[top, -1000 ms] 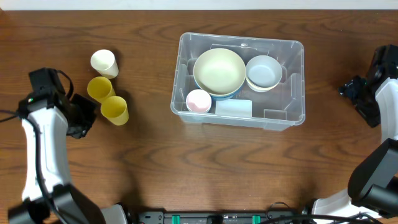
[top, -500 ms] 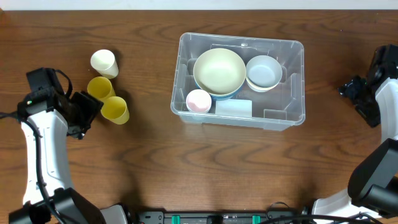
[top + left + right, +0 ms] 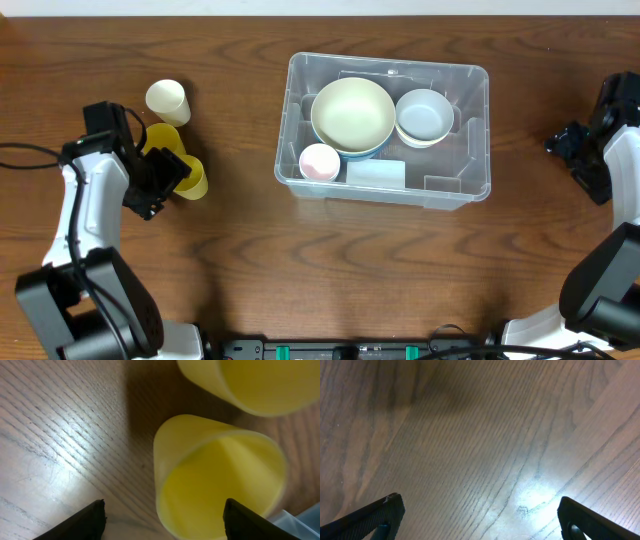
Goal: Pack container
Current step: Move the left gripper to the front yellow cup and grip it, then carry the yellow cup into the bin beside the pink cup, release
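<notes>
Overhead: the container (image 3: 388, 128) sits mid-bench, part-filled. Well to its left the left fingers (image 3: 172, 168) stand wide at a yellow cup (image 3: 192, 180); to its right the right fingers (image 3: 572, 148) hang wide.

Left wrist: the yellow cup (image 3: 215, 485) lies between the spread left fingers (image 3: 92, 519), with a second yellow cup (image 3: 250, 385) just beyond. An off-centre closure could therefore tip it or knock that neighbour.

Right wrist: the right fingers (image 3: 375, 515) are wide over bare bench (image 3: 480, 435), holding nothing.

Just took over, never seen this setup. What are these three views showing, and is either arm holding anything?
Two robot arms with two-finger grippers work at a wooden table. The wide picture looks straight down; the others come from a camera on each wrist. The clear container holds a cream bowl, a bluish bowl, a pink cup and a pale block. Left of it lie a cream cup and two yellow cups. The left gripper is open at the front yellow cup, not gripping it. The right gripper is open over bare wood. Nothing is held.
</notes>
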Available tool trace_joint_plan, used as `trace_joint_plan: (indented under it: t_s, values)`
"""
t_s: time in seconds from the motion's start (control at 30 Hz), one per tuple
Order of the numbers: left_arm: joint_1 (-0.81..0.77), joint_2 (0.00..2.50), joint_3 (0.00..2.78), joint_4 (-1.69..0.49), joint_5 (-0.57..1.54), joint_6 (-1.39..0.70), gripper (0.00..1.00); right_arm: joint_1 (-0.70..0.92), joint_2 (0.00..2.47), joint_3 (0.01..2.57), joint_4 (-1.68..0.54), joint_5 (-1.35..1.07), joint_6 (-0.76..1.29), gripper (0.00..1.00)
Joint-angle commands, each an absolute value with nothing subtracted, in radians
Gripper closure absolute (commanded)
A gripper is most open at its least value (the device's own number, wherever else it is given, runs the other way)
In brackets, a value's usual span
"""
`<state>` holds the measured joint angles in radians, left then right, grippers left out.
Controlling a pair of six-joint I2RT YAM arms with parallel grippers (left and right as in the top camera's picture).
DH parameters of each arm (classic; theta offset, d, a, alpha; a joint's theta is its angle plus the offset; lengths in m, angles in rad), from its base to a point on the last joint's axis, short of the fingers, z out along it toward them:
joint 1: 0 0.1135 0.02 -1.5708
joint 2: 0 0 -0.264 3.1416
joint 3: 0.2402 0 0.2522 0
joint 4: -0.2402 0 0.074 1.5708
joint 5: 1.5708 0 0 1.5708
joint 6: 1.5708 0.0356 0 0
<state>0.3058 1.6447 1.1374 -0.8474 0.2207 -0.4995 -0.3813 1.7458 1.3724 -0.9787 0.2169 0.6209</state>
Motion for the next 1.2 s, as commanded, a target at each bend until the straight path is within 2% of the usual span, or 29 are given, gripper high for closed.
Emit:
trace_joint_plan:
  t_s: [0.0, 0.07, 0.17, 0.23, 0.27, 0.33, 0.37, 0.53, 0.8, 1.17]
  values:
    - [0.306, 1.685, 1.138, -0.846, 0.194, -0.494, 0.27, -0.387, 1.749, 1.37, -0.979, 0.226, 0.635, 0.01]
    - [0.306, 1.697, 1.138, -0.846, 0.194, -0.493, 0.35, -0.387, 1.749, 1.37, -0.979, 0.226, 0.635, 0.01]
    - [0.306, 1.704, 1.138, -0.842, 0.194, -0.494, 0.56, -0.387, 1.749, 1.37, -0.979, 0.226, 0.635, 0.01]
    - [0.306, 1.705, 1.138, -0.838, 0.194, -0.494, 0.62, -0.387, 1.749, 1.37, -0.979, 0.226, 0.635, 0.01]
    - [0.306, 1.705, 1.138, -0.838, 0.194, -0.494, 0.69, -0.387, 1.749, 1.37, -0.979, 0.226, 0.635, 0.01]
    - [0.306, 1.705, 1.138, -0.838, 0.194, -0.494, 0.9, -0.387, 1.749, 1.37, -0.979, 0.226, 0.635, 0.01]
    - [0.306, 1.705, 1.138, -0.839, 0.194, -0.494, 0.94, -0.387, 1.749, 1.37, -0.979, 0.226, 0.635, 0.01]
    - [0.306, 1.705, 1.138, -0.843, 0.202, -0.494, 0.94, -0.387, 1.749, 1.37, -0.979, 0.226, 0.635, 0.01]
    - [0.286, 1.687, 1.138, -0.853, 0.339, -0.414, 0.94, -0.387, 1.749, 1.37, -0.979, 0.226, 0.635, 0.01]
    - [0.083, 1.47, 1.174, -0.808, 0.385, -0.311, 0.94, -0.387, 1.749, 1.37, -0.979, 0.226, 0.635, 0.01]
